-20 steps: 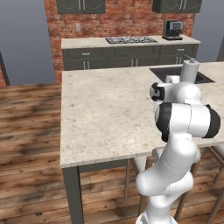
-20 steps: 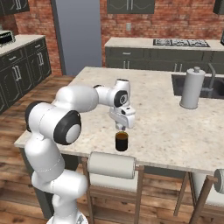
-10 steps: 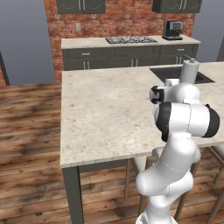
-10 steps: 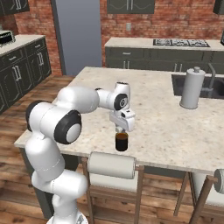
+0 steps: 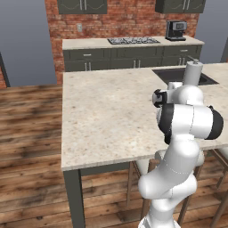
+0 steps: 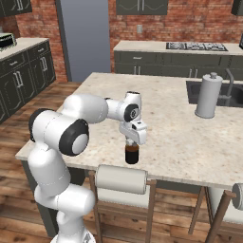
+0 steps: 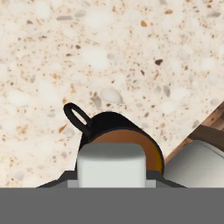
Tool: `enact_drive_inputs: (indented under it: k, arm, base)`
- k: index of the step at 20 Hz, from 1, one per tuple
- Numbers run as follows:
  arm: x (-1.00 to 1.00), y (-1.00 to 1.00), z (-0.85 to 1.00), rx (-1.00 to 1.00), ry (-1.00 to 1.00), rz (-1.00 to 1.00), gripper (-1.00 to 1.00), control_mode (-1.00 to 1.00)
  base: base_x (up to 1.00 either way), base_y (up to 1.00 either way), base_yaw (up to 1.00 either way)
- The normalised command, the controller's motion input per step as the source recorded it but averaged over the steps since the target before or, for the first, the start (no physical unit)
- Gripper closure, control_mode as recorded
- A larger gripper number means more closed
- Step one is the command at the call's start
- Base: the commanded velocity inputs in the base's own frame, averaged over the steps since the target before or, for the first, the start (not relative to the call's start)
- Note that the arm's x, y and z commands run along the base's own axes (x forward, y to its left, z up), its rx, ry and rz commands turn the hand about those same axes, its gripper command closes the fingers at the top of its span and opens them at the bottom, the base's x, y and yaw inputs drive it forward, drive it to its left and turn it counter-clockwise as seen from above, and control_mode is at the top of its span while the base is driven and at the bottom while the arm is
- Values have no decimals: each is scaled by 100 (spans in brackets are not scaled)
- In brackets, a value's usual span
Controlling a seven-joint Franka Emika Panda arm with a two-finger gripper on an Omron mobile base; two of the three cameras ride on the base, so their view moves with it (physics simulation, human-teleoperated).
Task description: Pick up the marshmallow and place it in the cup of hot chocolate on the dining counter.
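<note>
The marshmallow (image 7: 110,165) sits pinched between the fingertips of the gripper (image 6: 133,141), a pale soft-cornered block held right at the near end of the hand view, and it hangs directly over the cup of hot chocolate (image 7: 118,139). From where I stand it looks like the fetching is done and the carrying too; what is left, I'd judge, is only to let go so the block drops into the brown liquid, then lift the hand clear. It has not gone in yet: it is above the rim, not in the drink.

The block lies with its longer side running across the span between the fingers, its broad face turned up toward the hand, level rather than tipped. Whether it is longer in depth I cannot tell.

Below it the cup stands upright, its loop handle pointing away from the stools, toward the middle of the slab. It rests near the edge of the dining counter (image 6: 180,142), just behind a cushioned stool (image 6: 121,179). Farther back stands a tall pale cylinder (image 6: 208,95) beside the sink (image 6: 225,92).
</note>
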Motion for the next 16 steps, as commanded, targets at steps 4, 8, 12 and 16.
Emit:
enact_drive_inputs:
  k: [4, 8, 12, 16]
  arm:
    - [-6, -4, 0, 0, 0, 0, -100, -100]
    - [-2, -1, 0, 0, 0, 0, -100, -100]
    - [0, 0, 0, 1, 0, 0, -100, -100]
    - [-6, 0, 4, 3, -5, 0, -100, -100]
  base:
    - [0, 0, 0]
    - [0, 0, 0]
    - [0, 0, 0]
    - [0, 0, 0]
